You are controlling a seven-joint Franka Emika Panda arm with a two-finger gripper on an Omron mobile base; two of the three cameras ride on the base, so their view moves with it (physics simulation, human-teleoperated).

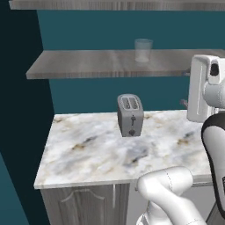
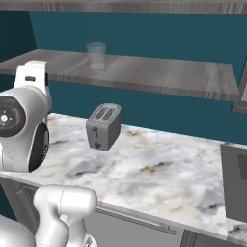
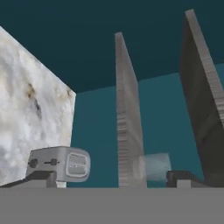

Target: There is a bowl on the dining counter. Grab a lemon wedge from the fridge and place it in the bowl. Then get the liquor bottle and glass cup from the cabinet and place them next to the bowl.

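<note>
Where teal wall backs marble counter, wooden shelf bears glass cup.

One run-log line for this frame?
gripper: open, empty | glass cup: upright on lower shelf | toaster: on counter

base views: behind arm, flanking | share toaster, counter | hand view: rolled sideways

You see a clear glass cup on a grey wood-grain shelf, a brushed-metal toaster, and a polished marble bench.
</note>
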